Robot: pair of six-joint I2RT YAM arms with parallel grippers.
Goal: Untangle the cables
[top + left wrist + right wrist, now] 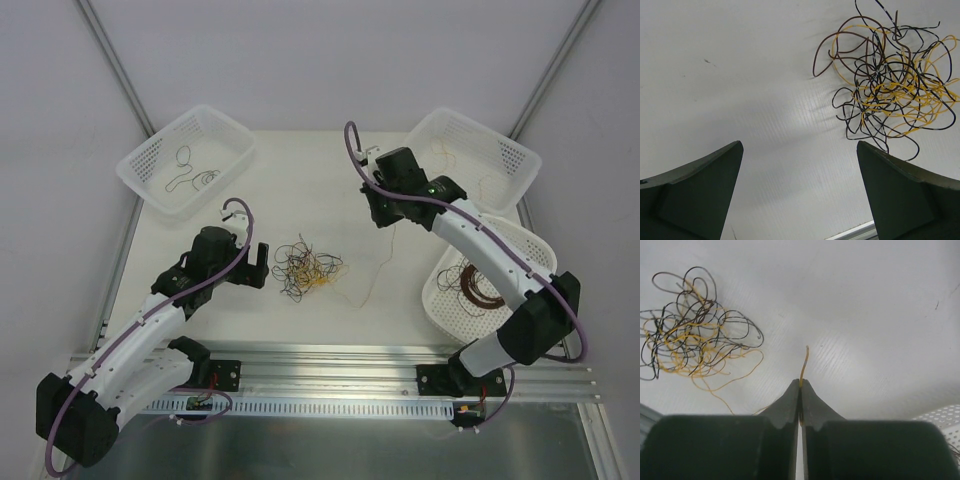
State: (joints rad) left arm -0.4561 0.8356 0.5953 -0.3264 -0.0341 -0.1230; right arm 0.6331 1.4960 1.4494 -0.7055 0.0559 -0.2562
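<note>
My right gripper (801, 386) pinches one yellow strand (804, 362), tip poking past the jaws; my left gripper (799, 147) hangs spread, empty. Next, I reckon, a gentle pull away from the tangled cables (690, 337) left of the jaws.

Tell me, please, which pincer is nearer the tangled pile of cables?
Left. The left pincer is open just left of the pile; the right pincer is farther off to its right, shut on one yellow strand.

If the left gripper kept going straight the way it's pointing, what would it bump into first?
Probably the white table, right beside the tangled cables. The open left gripper seems to aim next to the pile, not into it, though depth is hard to judge.
</note>
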